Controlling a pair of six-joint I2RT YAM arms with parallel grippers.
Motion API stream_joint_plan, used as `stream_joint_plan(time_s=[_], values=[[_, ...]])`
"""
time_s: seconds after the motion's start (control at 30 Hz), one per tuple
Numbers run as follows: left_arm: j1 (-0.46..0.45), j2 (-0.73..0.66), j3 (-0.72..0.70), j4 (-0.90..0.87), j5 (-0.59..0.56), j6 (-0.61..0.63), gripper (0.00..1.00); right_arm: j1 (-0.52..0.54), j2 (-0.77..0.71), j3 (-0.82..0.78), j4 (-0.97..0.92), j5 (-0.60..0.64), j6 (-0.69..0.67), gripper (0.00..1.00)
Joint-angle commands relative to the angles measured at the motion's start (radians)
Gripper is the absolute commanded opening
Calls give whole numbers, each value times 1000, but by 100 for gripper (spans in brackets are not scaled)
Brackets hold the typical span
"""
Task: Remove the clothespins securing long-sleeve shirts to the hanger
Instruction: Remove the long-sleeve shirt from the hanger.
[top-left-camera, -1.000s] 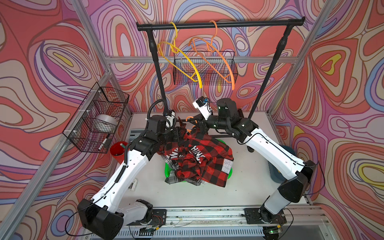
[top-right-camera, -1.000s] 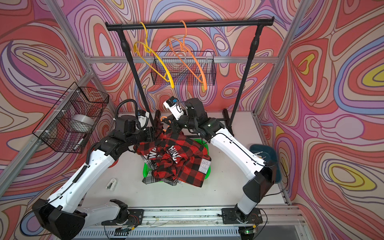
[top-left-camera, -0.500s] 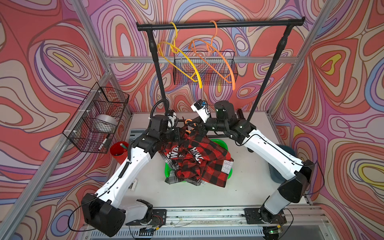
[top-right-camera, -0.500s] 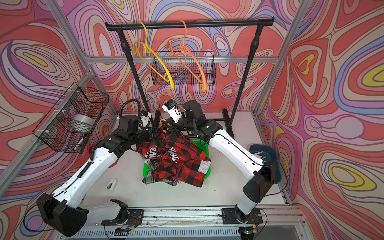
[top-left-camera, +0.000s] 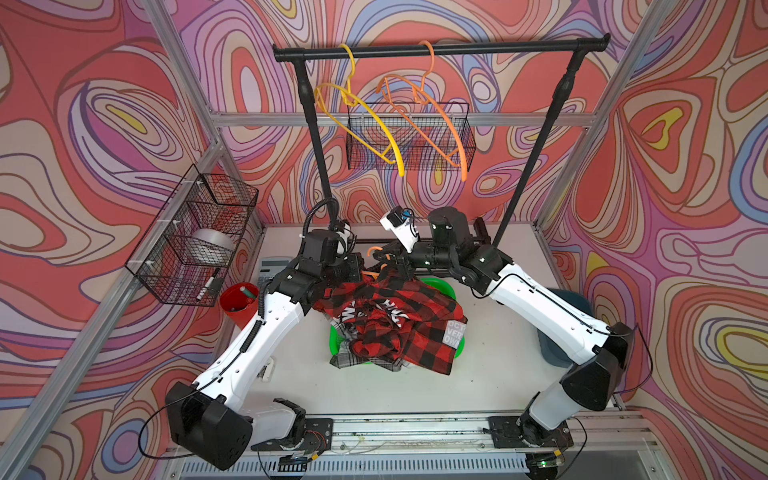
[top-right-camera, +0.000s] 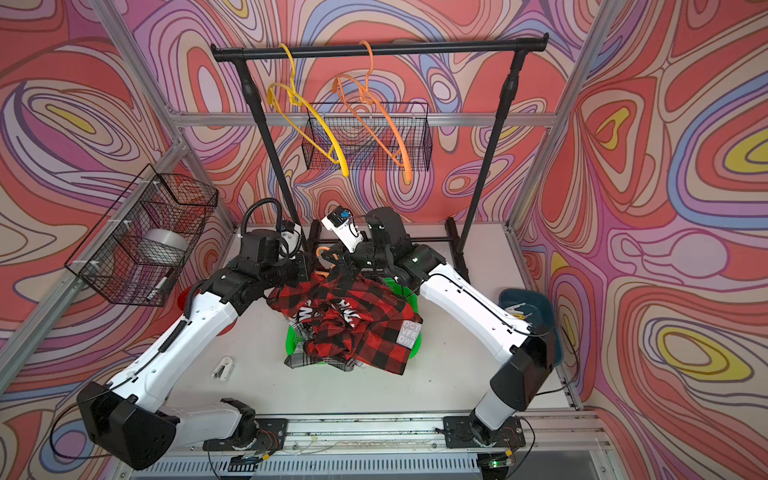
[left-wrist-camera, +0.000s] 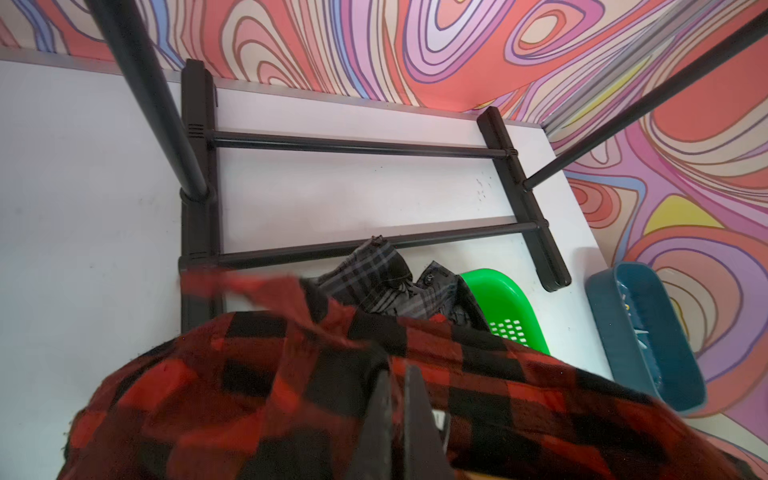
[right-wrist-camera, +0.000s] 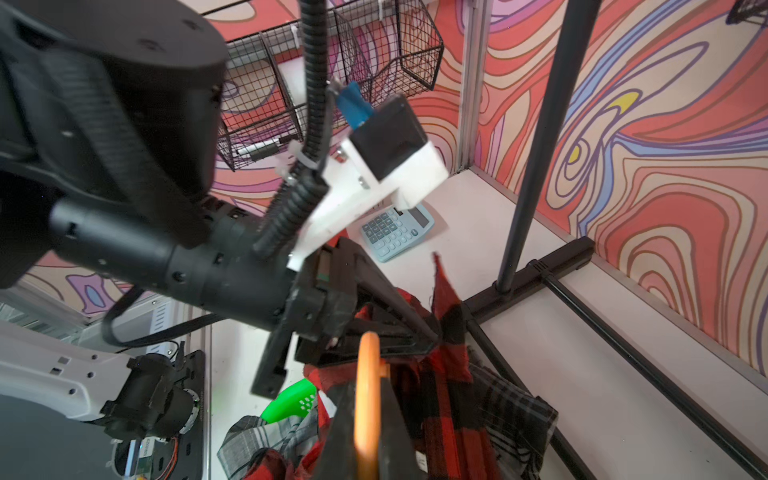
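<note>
White desk (top-left-camera: 498, 374), swirl-patterned walls (top-left-camera: 83, 124); left hand (left-wrist-camera: 397, 370) closed on red-black shirt (left-wrist-camera: 249, 395), right hand (right-wrist-camera: 368, 401) closed on orange hanger (right-wrist-camera: 368, 357).

The left arm (top-left-camera: 266, 328) and right arm (top-left-camera: 540, 307) bend at the elbows and reach in. The left gripper (left-wrist-camera: 397, 376) is squeezed tight. Just past its tips, the right gripper (right-wrist-camera: 368, 399) looks squeezed tight too, though it's blurry.

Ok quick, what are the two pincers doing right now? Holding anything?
Left pincer: shut, pinching the red-black shirt.
Right pincer: shut on the orange hanger.
</note>
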Motion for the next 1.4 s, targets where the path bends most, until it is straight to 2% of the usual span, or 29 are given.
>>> stream_joint_plan(time_s=[0.0, 0.27, 0.47, 0.5, 0.53, 0.6, 0.63, 0.7, 0.8, 0.93, 1.0, 1.37], values=[[16, -15, -24, 6, -86, 13, 0, 15, -69, -7, 39, -38, 15, 0], [121, -77, -104, 7, -39, 4, 0, 13, -114, -15, 7, 45, -7, 0], [163, -124, -149, 11, 41, -13, 0, 14, -107, -6, -5, 44, -14, 0], [175, -132, -145, 11, 67, -25, 4, 13, -102, -4, -7, 48, -16, 0], [183, -141, -135, 12, 96, -31, 19, 14, -96, -1, -11, 58, -23, 0], [186, -155, -98, -1, 132, -30, 58, 13, -84, 5, -22, 60, -28, 0], [186, -156, -70, -14, 158, -31, 68, 15, -80, 7, -26, 59, -32, 0], [186, -145, -9, -55, 223, -39, 77, 15, -73, 9, -29, 61, -34, 0], [165, -120, 68, -133, 284, -35, 79, 15, -67, 9, -27, 78, -38, 0], [17, -113, 105, -222, 115, 16, 78, 15, -54, 20, -30, 80, -41, 0], [-24, -99, 101, -244, 65, -1, 75, 17, -47, 28, -36, 79, -44, 0], [-87, -50, 93, -264, -48, -25, 63, 24, -42, 35, -29, 70, -45, 0]])
